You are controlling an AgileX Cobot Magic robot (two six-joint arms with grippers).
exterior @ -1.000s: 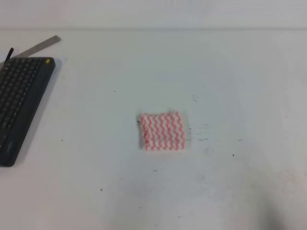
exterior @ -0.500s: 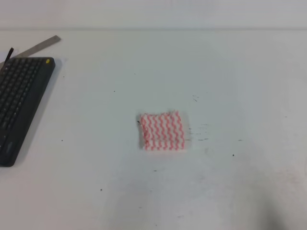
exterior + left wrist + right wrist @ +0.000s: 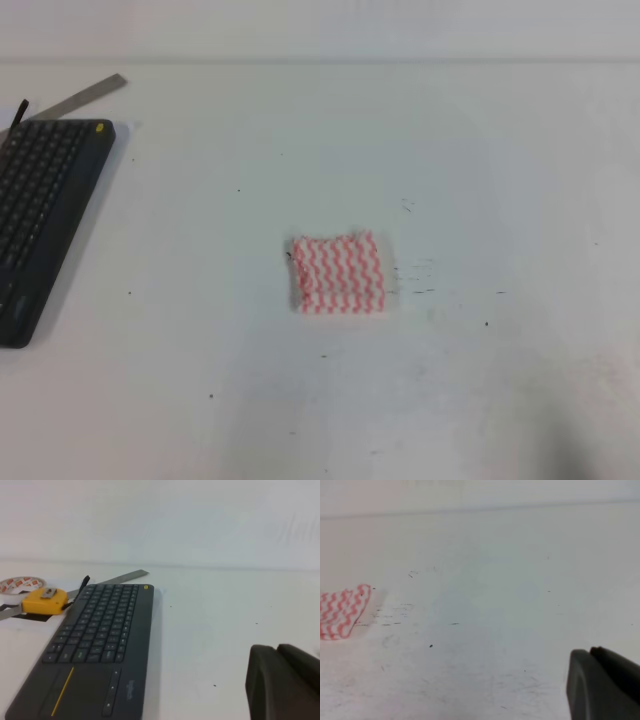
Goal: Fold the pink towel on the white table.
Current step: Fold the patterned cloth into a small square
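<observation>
Towel first: we see the pink towel (image 3: 339, 274) lying folded into a small, roughly square packet near the middle of the white table (image 3: 300, 400), flat and alone, with neither arm showing in the high view. Just to its right we make out a few dark scuff marks (image 3: 420, 290) on the tabletop. Well apart, at the left edge, sits a dark grey keyboard (image 3: 40, 220), and a metal ruler (image 3: 85, 95) runs behind its far end. From the left wrist view we also find a yellow tape measure (image 3: 44, 600) left of the keyboard. In each wrist view only a dark corner of the left gripper (image 3: 285, 682) and right gripper (image 3: 602, 685) appears, so we cannot tell how their fingers stand. The right wrist view catches the towel's edge at far left.
</observation>
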